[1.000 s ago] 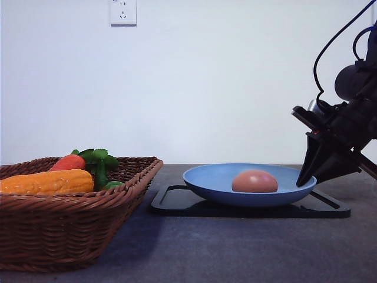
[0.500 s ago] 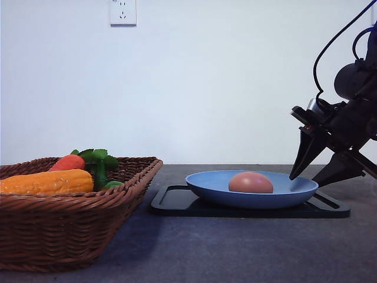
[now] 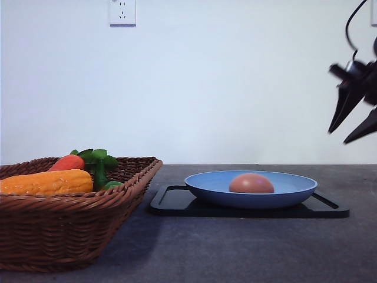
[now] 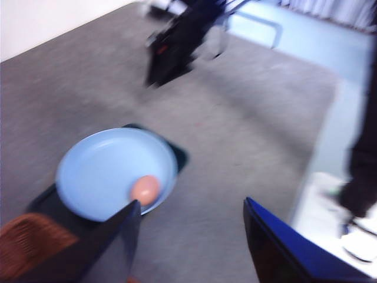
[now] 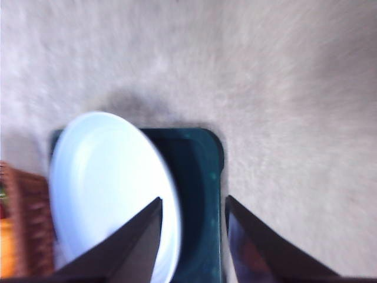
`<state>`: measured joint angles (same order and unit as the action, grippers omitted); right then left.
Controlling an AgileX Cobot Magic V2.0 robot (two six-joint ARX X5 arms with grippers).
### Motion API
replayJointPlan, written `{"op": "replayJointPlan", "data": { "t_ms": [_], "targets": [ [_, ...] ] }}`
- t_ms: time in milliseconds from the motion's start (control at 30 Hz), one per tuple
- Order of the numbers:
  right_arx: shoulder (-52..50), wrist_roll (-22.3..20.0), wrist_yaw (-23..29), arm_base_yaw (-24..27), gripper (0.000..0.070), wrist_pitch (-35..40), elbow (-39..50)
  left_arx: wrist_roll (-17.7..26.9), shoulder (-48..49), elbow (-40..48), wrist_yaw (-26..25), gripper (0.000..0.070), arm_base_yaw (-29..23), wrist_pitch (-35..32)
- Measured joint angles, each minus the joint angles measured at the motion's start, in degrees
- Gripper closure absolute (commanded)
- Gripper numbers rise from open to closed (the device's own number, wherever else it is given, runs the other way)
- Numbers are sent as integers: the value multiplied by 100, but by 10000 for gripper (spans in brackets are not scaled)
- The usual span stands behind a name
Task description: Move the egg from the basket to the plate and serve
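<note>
Right jaws (image 3: 352,122) parted, well above egg (image 3: 251,183) lying on plate (image 3: 294,190)

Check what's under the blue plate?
The blue plate sits on a flat black tray, which rests on the grey table. The tray's middle is hidden beneath the plate. The egg lies inside the plate.

The air above the plate (image 3: 251,188) was free, and nothing stood over the egg (image 3: 251,183) in it. The right gripper (image 3: 356,118) hung high at the right edge with its jaws apart, well clear of the plate. Between the basket (image 3: 70,215) and the tray (image 3: 177,202) there was a narrow strip of bare table (image 3: 247,247). The basket's rim and the corn (image 3: 47,181) closed the left side.
</note>
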<state>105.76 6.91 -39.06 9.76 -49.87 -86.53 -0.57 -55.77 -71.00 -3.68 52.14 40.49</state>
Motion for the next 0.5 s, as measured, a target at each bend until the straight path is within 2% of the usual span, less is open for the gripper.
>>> {"op": "replayJointPlan", "data": {
  "t_ms": [133, 267, 367, 500],
  "targets": [
    [-343, -80, -112, -29, 653, -293, -4, 193, -427, 0, 1001, 554, -160, -4],
    [-763, -193, -46, -344, 700, -434, 28, 483, -973, 0, 1736, 691, -542, 26],
    [-1159, -291, 354, -836, 700, -523, 123, 630, -1367, 0, 1840, 700, -1022, 164],
    [-1739, -362, 1406, -1548, 700, -492, 391, 660, -1770, 3, 1839, 700, -1765, 340]
  ]
}}
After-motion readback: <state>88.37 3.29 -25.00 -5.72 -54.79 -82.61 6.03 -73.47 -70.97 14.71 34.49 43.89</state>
